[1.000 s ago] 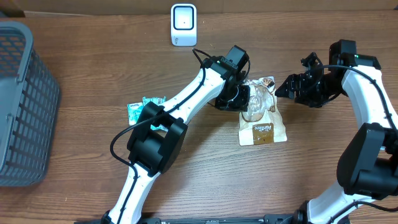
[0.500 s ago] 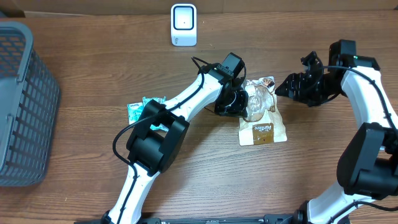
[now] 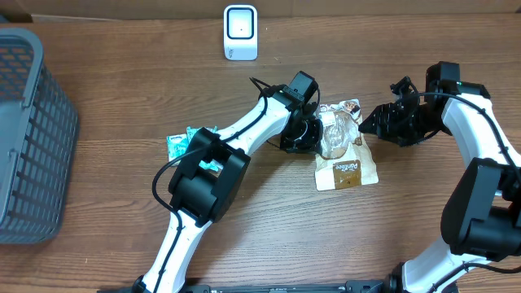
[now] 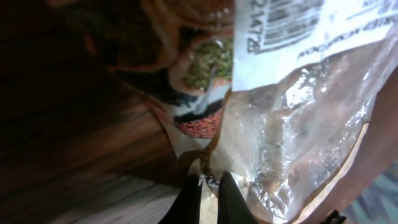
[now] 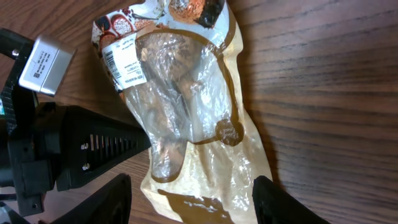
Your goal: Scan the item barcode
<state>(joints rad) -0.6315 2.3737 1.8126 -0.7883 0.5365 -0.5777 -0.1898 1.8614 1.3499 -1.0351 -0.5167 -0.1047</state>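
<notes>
Looking down, found the pouch [image 3: 346, 155] flat on the tabletop [image 3: 391, 244] right of centre, sticker end toward the far edge, printed band toward the near edge. Saw bare wood along its near and right sides, plenty of room there. Saw its left edge crowded by the left hand [image 3: 313, 134] and its upper right corner close to the right hand [image 5: 200, 200]. Noted the scanner [image 3: 240, 32] upright at the far edge, well apart from the pouch, open wood between. Noted the basket [image 3: 32, 138] at the left edge and the teal packets [image 3: 183, 142] beside the left arm's elbow, both well clear. Compared with a second earlier: found the pouch nudged slightly rightward, the left wrist drawn a little nearer, the right hand lower and closer to the pouch. Found the left arm stretched diagonally across the middle, its hand low, fingertips [image 4: 193, 186] pressed together on the pouch's thin edge seam. Found the right arm bent in from the right side, its hand tilted down over the pouch, fingers spread well apart, gripping nothing
</notes>
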